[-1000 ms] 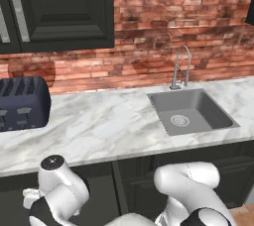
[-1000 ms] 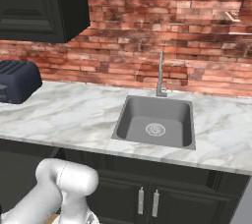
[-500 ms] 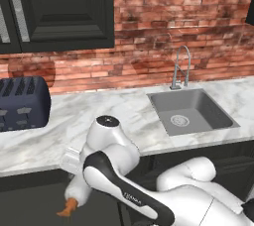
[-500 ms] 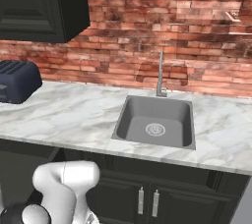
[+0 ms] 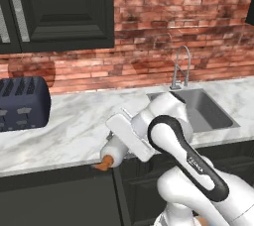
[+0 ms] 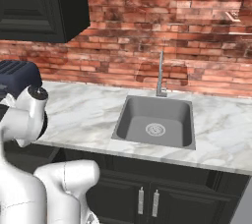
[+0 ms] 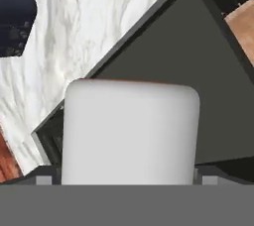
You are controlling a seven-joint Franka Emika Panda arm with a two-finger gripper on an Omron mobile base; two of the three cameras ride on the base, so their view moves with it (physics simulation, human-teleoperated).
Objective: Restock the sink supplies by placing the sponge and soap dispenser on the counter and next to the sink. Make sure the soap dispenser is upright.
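Observation:
My gripper (image 5: 115, 150) is shut on the soap dispenser (image 5: 112, 149), a white bottle lying tilted with its orange-brown nozzle (image 5: 104, 163) pointing down and to the left. It hangs at the front edge of the marble counter (image 5: 69, 128), left of the sink (image 5: 211, 113). In the hand view the soap dispenser (image 7: 131, 131) spans the gap between both fingertips (image 7: 44, 178), with the counter (image 7: 94, 27) behind it. From the right, the sink (image 6: 156, 122) is recessed in the counter (image 6: 83, 107). The sponge is out of view.
A dark blue toaster (image 5: 22, 102) stands on the counter's left end, and from the right the toaster (image 6: 17, 76) sits behind my arm. A chrome faucet (image 5: 180, 66) rises behind the basin. Dark cabinets hang above and stand below the counter.
The arm has swung up from below the counter, lifting the soap dispenser from low at the left to the counter's front edge.

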